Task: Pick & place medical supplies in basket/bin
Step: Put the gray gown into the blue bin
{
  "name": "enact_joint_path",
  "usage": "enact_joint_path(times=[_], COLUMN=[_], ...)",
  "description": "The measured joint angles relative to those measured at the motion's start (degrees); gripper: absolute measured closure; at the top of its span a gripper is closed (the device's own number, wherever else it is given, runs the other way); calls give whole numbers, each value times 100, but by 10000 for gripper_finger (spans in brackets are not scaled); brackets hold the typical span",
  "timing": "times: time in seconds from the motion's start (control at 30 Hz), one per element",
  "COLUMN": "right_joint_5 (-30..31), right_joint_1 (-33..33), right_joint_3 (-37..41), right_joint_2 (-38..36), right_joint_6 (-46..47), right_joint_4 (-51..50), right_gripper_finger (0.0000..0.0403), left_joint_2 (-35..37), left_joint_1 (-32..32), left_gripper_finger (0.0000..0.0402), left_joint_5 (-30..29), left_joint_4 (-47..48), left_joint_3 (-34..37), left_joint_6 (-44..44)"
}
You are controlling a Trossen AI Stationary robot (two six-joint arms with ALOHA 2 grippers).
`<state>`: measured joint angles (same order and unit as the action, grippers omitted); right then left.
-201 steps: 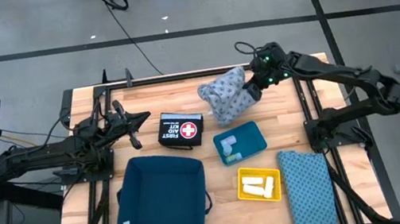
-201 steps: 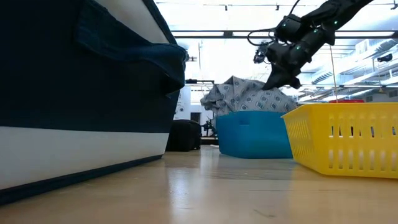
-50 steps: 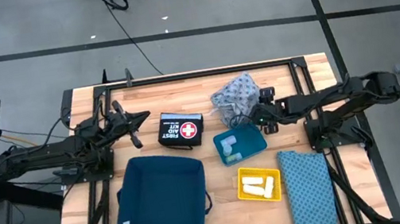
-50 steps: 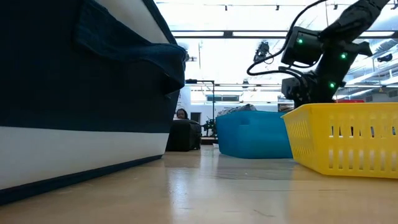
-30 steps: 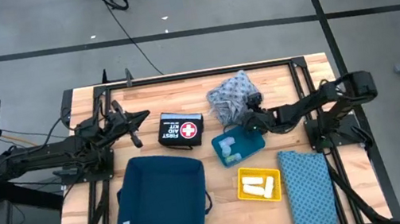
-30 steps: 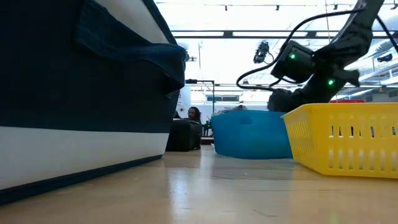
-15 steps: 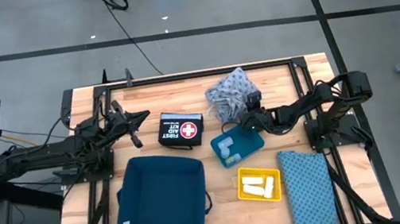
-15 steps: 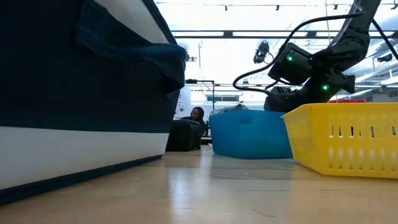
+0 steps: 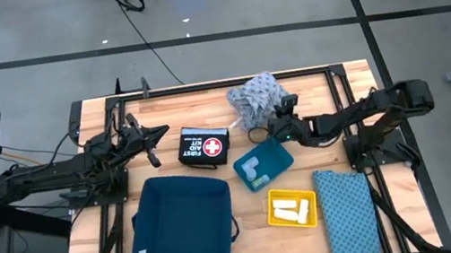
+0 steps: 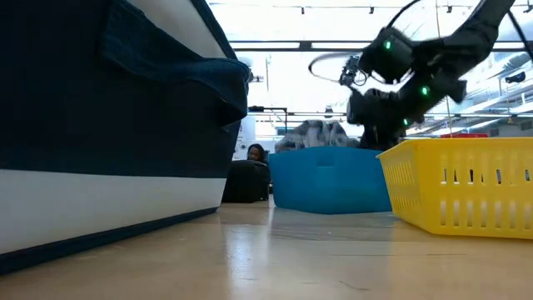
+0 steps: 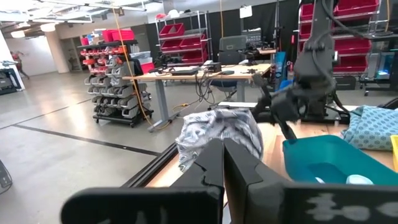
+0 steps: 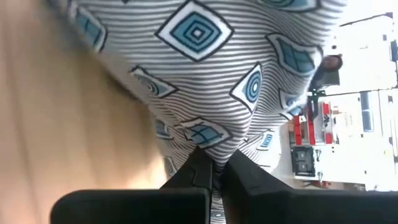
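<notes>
The grey-blue cloth bundle is pinched by the right gripper, apparently for lifting toward the bin; the left gripper, pressed together, waits well apart.

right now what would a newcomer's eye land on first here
Probably the right gripper, its fingers shut on the grey-blue patterned cloth bundle near the table's far edge, just behind the small teal bin. Next comes the black first aid kit with its red cross at mid-table, and the large dark blue basket in front of it.
</notes>
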<state>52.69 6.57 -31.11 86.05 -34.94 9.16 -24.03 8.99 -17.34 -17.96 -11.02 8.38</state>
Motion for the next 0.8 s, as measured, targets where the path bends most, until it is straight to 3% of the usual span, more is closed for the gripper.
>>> enact_joint_path(times=[0.5,0.8], right_joint_5=[194,595], right_joint_1=[-483,-1000], right_joint_3=[-389,-420], right_joint_2=[-1122,-1122], right_joint_6=[-230,-1438], right_joint_4=[64,1463], right_gripper_finger=[394,394], left_joint_2=[0,1], left_joint_1=[0,0], left_gripper_finger=[402,402], left_joint_5=[-6,-22], left_joint_4=[48,95], left_joint_3=[1,1], left_joint_6=[11,17])
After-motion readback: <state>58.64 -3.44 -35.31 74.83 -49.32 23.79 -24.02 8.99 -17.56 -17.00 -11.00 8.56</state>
